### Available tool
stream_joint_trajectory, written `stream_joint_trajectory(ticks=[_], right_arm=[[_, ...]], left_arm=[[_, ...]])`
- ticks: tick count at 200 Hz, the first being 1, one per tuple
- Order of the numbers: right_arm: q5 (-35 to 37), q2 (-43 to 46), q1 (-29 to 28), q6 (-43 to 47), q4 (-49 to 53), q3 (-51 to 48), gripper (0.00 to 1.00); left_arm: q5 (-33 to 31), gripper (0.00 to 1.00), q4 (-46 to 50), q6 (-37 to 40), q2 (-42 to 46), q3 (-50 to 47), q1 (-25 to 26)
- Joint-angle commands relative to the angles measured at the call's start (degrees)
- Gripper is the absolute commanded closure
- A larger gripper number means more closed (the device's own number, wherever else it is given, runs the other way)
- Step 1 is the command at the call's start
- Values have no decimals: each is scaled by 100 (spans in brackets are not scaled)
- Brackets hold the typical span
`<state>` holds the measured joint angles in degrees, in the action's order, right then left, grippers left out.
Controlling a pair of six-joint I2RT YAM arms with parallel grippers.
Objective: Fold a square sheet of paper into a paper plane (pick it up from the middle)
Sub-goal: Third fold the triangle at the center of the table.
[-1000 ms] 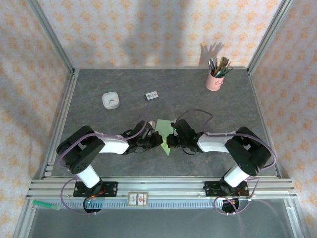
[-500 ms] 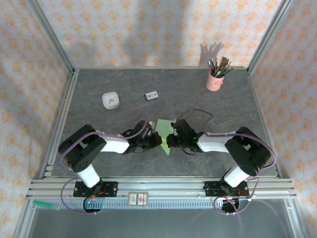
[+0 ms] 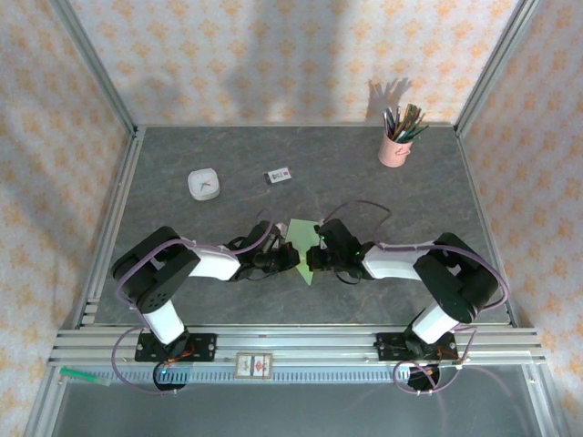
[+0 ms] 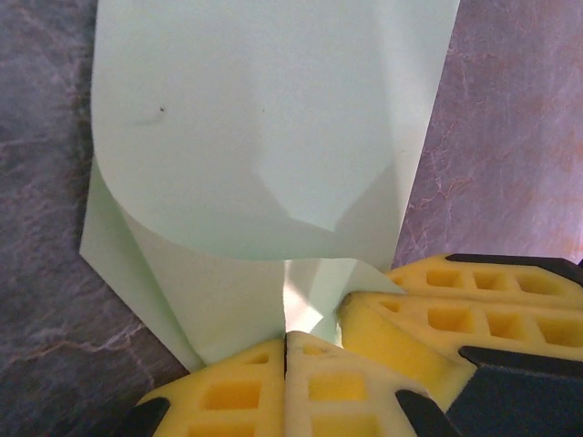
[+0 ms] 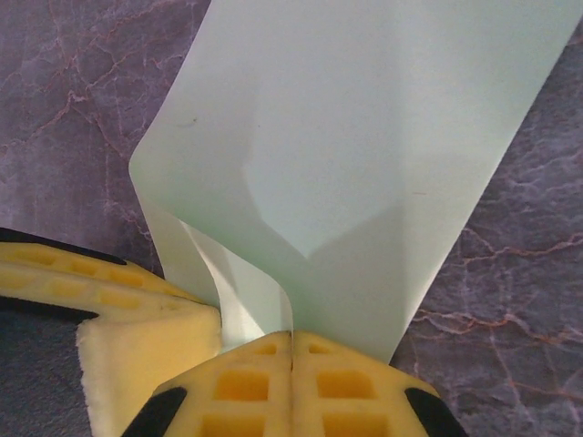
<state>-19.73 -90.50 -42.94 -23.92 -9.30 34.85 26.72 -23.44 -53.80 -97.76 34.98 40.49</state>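
The pale green sheet of paper (image 3: pixel 297 235) stands partly folded at the middle of the table, with a point toward the front and layered flaps. My left gripper (image 3: pixel 290 260) and right gripper (image 3: pixel 311 259) meet at its near part, both shut on the paper. In the left wrist view the paper (image 4: pixel 255 137) curls up from my shut left gripper (image 4: pixel 286 339), and the right gripper's yellow fingers (image 4: pixel 455 319) press in beside it. From the right wrist, the paper (image 5: pixel 364 137) rises from my shut right gripper (image 5: pixel 292 337), with the left gripper's finger (image 5: pixel 137 337) alongside.
A pink cup of pencils (image 3: pixel 394 146) stands at the back right. A small white dish (image 3: pixel 203 185) and a small printed card (image 3: pixel 279 175) lie at the back left. Aluminium rails run along the left side (image 3: pixel 114 218) and the front (image 3: pixel 301 346).
The left arm's elbow has crept slightly to the right. Both grippers stay shut on the paper in the same spot.
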Motion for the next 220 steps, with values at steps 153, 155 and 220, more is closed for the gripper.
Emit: stream_joint_trajectory(ticks=[153, 155, 220], right_arm=[[434, 129, 66, 367, 1273, 517, 84], [434, 140, 73, 374, 1279, 515, 83], [358, 186, 119, 390, 1199, 443, 84]], left_arm=[[-302, 95, 369, 296, -354, -368, 151], [-313, 95, 378, 303, -355, -360, 148], [-152, 95, 385, 238, -2, -45, 161]])
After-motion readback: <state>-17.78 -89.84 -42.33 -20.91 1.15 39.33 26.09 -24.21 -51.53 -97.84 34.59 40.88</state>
